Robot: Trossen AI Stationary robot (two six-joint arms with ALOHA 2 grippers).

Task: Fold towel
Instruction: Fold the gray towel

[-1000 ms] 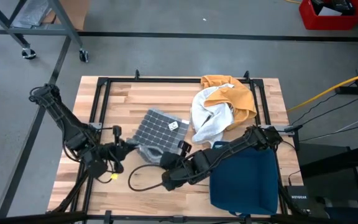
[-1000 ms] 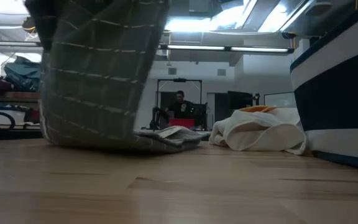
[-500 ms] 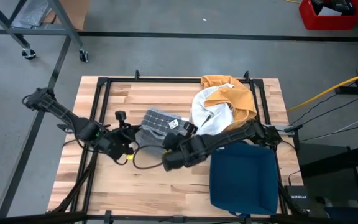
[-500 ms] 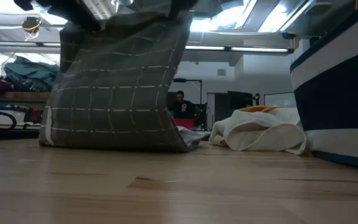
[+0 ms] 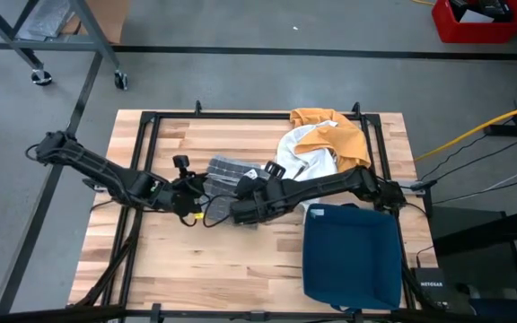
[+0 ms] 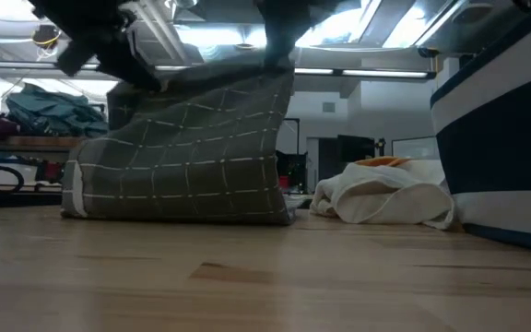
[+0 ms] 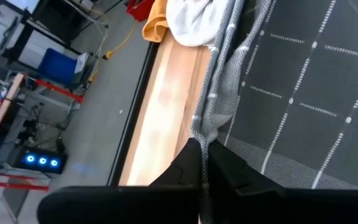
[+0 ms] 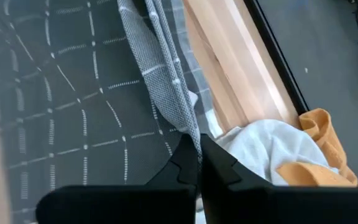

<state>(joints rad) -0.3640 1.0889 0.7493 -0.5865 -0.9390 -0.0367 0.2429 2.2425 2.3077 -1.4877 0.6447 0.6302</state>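
Grey checked towel hangs mid-table, lower edge on the wood, both top corners pinched: left gripper clamped on one, right gripper clamped on the other. Just beyond the towel sits a white cloth with an orange cloth on it. A blue bin stands near the towel's right-gripper side.
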